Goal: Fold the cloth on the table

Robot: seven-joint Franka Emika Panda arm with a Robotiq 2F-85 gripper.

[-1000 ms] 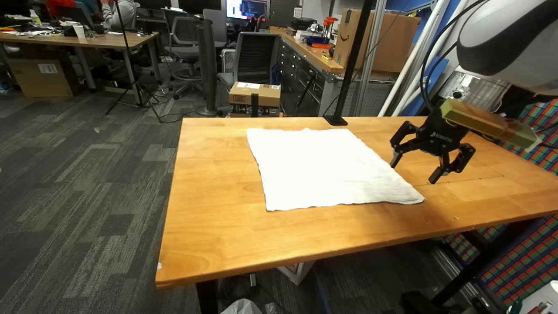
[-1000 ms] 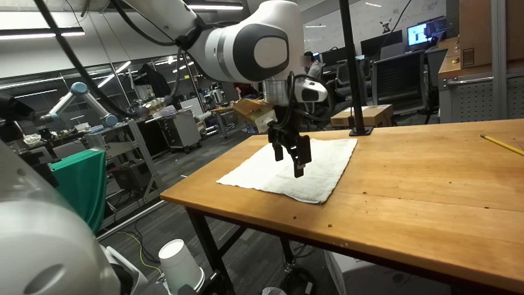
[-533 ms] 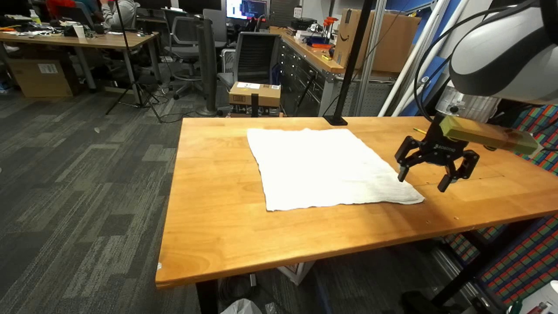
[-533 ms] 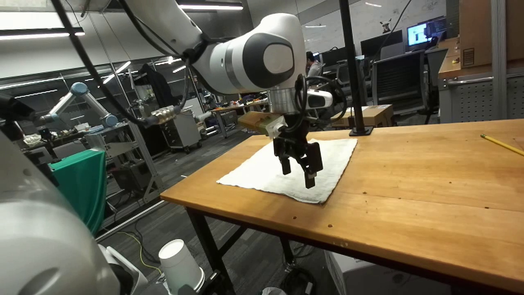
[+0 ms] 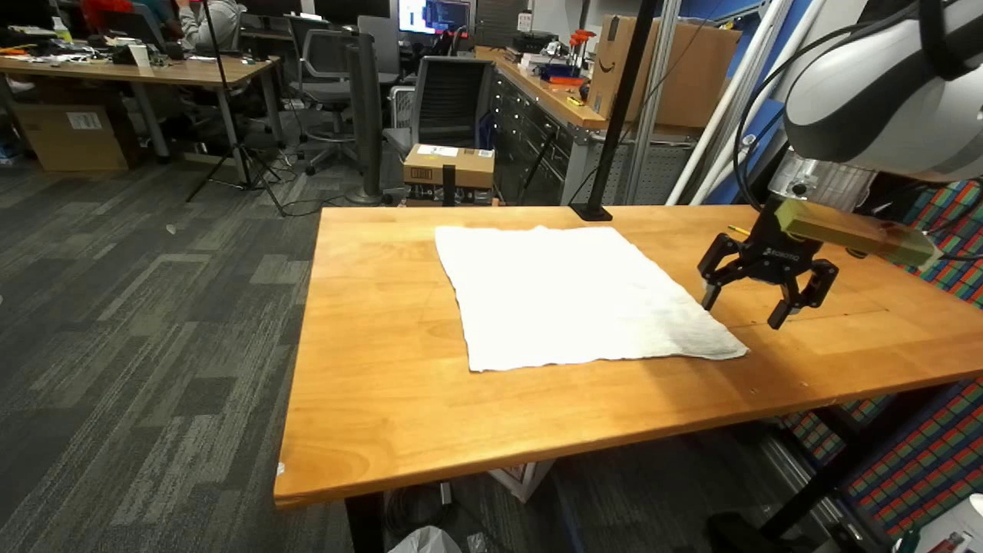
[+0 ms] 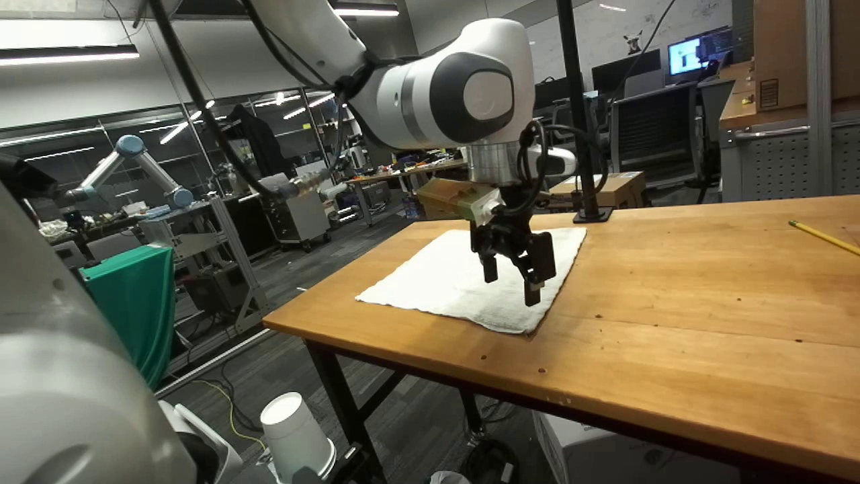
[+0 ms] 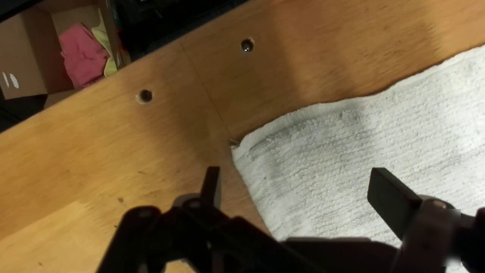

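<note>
The white terry towel [image 5: 568, 299] lay spread flat on the wooden desk [image 5: 369, 415]. The black gripper [image 5: 743, 315] hung above the desk by one corner of the towel, its two fingers [image 7: 392, 201] set wide apart; in the wrist view one towel edge ran between them. In both exterior views a yellow pencil [image 6: 825, 237] lay on the desk, well apart from the towel.

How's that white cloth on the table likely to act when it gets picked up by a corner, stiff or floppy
The white cloth will probably droop: in the wrist view its edge waves softly. Lying thin and flat on the table, it's likely light. Its nubby texture suggests it won't slip easily from the gripper.
</note>
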